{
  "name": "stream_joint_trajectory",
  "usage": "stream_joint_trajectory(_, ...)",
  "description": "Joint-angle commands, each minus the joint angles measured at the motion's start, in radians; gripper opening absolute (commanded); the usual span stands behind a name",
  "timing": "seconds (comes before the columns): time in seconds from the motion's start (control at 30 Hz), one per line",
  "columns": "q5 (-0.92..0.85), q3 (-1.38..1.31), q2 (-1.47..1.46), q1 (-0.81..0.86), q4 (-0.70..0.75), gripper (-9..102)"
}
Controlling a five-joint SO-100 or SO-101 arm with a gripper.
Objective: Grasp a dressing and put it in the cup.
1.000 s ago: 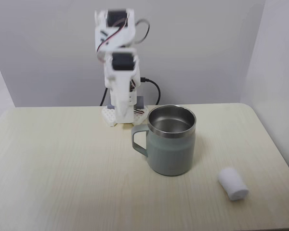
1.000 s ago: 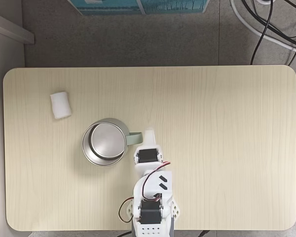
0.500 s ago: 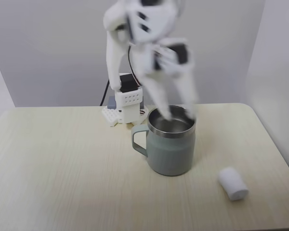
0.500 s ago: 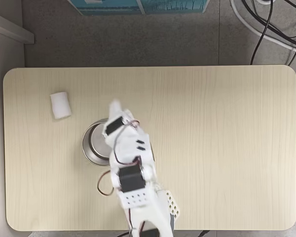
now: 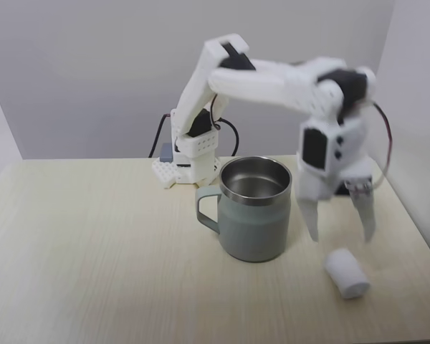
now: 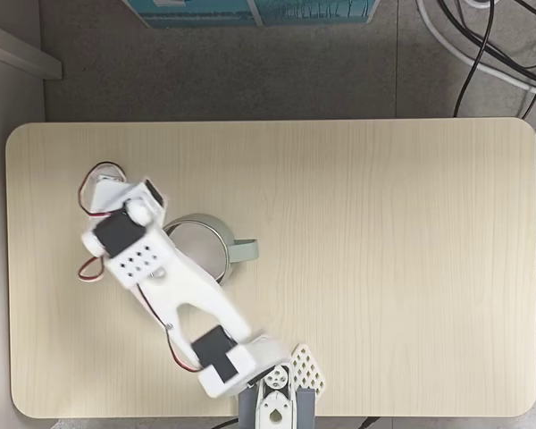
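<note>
Your hand [image 5: 340, 233] hangs w/ fingers spread, empty. Dressing [image 5: 347, 273] lies just below it on worktop [image 5: 93, 251]; cup [image 5: 254, 208] beside it.

Cup [image 5: 255, 208] near mid-table [image 5: 93, 258] in the front fixed view, handle to the left, arm base [image 5: 190, 154] behind it at the far edge. Dressing [image 5: 346, 273] lying right of the cup and nearer the front edge, apart from it, with the gripper [image 5: 339, 233] just above, fingers spread and pointing down. From above, the arm [image 6: 174, 295] reaching from the near edge over the cup [image 6: 216, 251], handle to the right.
</note>
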Motion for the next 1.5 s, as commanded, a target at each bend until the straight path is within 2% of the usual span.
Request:
stream_joint_trajectory(0.0, -0.009, 0.121, 0.080, -0.023, -0.003, 25)
stream_joint_trajectory(0.3, 0.021, 0.298, 0.336, -0.051, -0.018, 25)
stream_joint_trajectory(0.57, 0.034, 0.350, 0.408, -0.071, -0.018, 22)
stream_joint_trajectory(0.6, 0.031, 0.350, 0.410, -0.072, -0.018, 20)
stream_joint_trajectory(0.7, 0.035, 0.354, 0.413, -0.077, -0.017, 0)
stream_joint_trajectory(0.8, 0.044, 0.367, 0.405, -0.078, -0.003, 0)
stream_joint_trajectory(0.93, 0.066, 0.474, 0.399, -0.074, 0.080, 0)
stream_joint_trajectory(1.03, 0.092, 0.686, 0.425, -0.071, 0.201, 0)
stream_joint_trajectory(1.2, 0.115, 0.637, 0.216, -0.060, 0.202, 0)
stream_joint_trajectory(1.47, 0.067, 0.258, -0.258, -0.055, 0.201, 0)
